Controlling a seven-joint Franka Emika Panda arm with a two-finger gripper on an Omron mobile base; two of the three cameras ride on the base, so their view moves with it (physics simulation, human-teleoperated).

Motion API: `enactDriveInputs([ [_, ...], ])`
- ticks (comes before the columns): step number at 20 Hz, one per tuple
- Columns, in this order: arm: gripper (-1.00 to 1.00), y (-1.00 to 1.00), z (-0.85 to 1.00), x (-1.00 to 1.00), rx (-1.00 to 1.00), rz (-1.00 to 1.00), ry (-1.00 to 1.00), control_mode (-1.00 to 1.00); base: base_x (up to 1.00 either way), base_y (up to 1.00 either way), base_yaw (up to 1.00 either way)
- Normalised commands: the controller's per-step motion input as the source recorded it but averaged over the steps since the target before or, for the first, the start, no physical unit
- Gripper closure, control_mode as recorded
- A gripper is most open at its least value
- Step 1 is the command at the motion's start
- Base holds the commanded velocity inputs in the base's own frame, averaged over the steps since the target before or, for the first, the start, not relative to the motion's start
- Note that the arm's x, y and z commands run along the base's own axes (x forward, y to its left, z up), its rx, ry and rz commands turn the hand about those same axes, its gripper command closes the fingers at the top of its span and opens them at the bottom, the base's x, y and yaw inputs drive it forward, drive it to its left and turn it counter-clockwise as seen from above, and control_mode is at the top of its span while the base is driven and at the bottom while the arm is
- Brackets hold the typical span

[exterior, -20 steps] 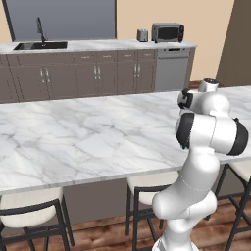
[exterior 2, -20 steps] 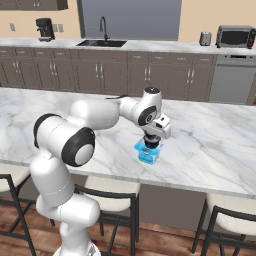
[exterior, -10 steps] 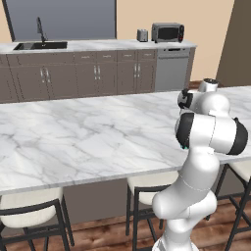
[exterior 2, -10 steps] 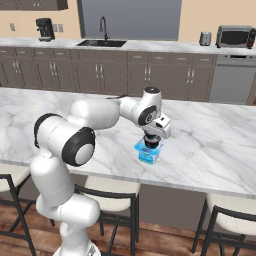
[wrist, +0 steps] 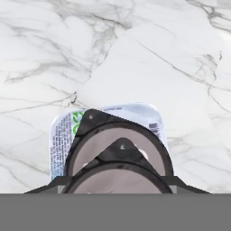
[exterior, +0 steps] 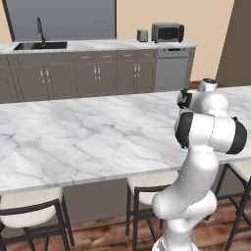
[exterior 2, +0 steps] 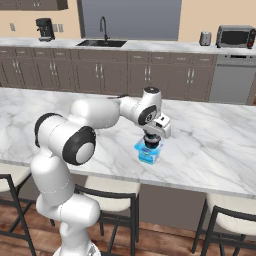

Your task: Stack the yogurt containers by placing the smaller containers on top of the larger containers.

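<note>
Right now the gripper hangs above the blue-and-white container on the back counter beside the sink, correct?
Not quite. The container is not on the back counter. The right base view shows the gripper above the blue-and-white container on the marble island counter, in front of the sink wall.

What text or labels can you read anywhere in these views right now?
Blue-white container under the jaws: green marks, fine print and a barcode on its lid, all too blurred to read.
Dark round cups above it: no text.
Microwave, coffee maker: no legible text.
</note>
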Motion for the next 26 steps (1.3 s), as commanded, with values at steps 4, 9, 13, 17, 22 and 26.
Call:
enactDriveInputs([
  [4,1.0,0.0,0.0,0.0,0.0,0.0,0.0,-1.0,0.0,0.0,0.0],
  [9,-1.0,0.0,0.0,0.0,0.0,0.0,0.0,-1.0,0.0,0.0,0.0],
  [13,-1.0,0.0,0.0,0.0,0.0,0.0,0.0,-1.0,0.0,0.0,0.0],
  [17,-1.0,0.0,0.0,0.02,0.0,0.0,0.0,-1.0,0.0,0.0,0.0],
  [22,-1.0,0.0,0.02,0.05,0.0,-0.01,0.0,-1.0,0.0,0.0,0.0],
  [26,-1.0,0.0,0.23,0.04,0.0,-0.04,-0.01,-1.0,0.0,0.0,0.0],
])
